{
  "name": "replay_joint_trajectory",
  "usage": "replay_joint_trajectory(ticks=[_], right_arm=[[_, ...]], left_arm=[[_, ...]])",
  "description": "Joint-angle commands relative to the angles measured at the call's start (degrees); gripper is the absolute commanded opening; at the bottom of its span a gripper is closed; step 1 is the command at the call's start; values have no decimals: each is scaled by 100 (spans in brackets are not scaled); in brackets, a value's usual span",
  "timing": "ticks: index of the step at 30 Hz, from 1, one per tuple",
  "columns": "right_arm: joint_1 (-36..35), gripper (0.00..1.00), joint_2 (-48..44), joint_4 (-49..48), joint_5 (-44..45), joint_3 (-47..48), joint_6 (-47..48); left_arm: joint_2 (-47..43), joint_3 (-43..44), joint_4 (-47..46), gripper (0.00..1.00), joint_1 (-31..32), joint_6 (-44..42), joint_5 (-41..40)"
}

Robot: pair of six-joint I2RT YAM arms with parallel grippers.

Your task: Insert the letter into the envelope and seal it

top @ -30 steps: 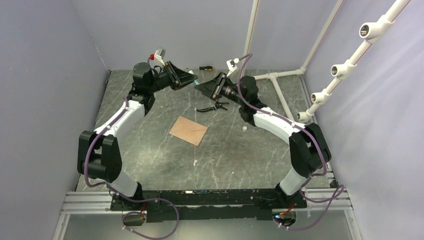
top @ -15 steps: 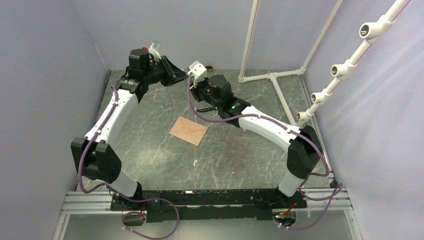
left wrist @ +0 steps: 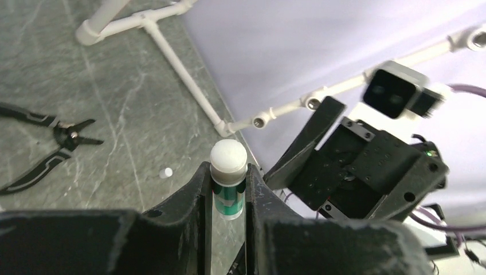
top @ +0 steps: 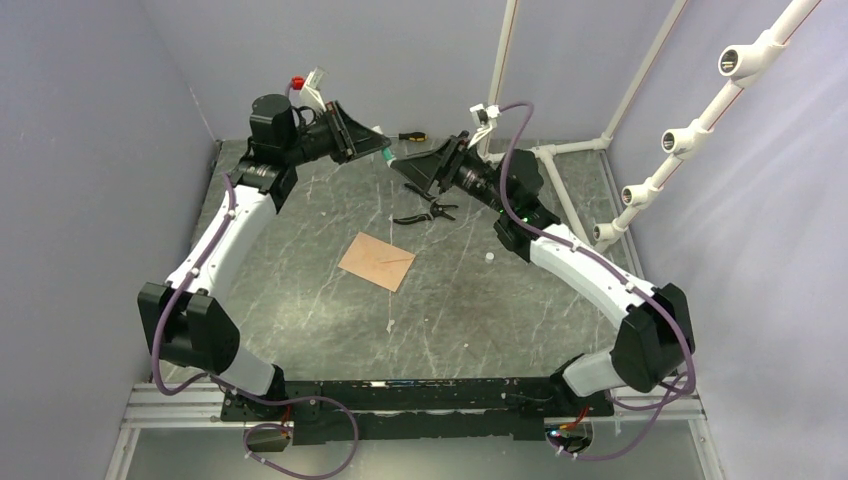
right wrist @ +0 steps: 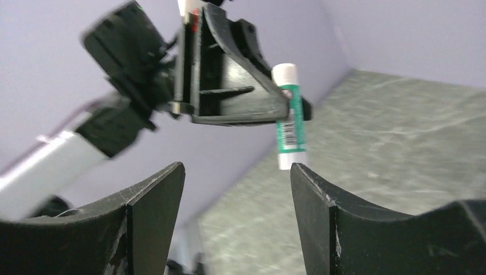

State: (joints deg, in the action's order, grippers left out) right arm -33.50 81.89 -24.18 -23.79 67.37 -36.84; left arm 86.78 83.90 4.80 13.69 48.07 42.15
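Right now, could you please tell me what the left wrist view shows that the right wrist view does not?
Only the left wrist view shows the black pliers lying on the table and the white pipe frame. Only the right wrist view shows the barcode on the green glue stick and the left arm's white link. Both show that stick clamped between the jaws of the left gripper, with marbled table below.

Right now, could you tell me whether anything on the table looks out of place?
A small white round piece lies loose on the grey marbled table, near the black pliers; it may be a stray cap.
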Motion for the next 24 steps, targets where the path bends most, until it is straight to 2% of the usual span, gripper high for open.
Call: replay_joint_trajectory(ticks=[1, 3, 6, 10, 15, 20, 24], right_arm=[[-26, 72, 27, -2006, -213, -390, -2779], [-21, 69, 137, -2339, -108, -456, -3491], [-20, 66, 272, -2552, -67, -425, -3906], [-18, 64, 233, -2318, 121, -451, -3774], [-12, 62, 417, -2734, 136, -414, -3912], [-6, 46, 571, -2719, 69, -195, -3847], [-2, 46, 530, -2564, 118, -290, -3732]], left_arm=[[-311, -80, -1297, 2, 11, 421, 663], [-313, -127, -1525, 3, 11, 680, 721], [-285, -113, -1729, 2, 0, 1040, 856], [-280, -17, -1765, 3, 2, 1270, 921], [-294, -28, -1985, 2, 1, 1550, 1010], [-300, -84, -2229, 2, 2, 1789, 1032], [-356, -32, -2094, 2, 2, 1738, 962]])
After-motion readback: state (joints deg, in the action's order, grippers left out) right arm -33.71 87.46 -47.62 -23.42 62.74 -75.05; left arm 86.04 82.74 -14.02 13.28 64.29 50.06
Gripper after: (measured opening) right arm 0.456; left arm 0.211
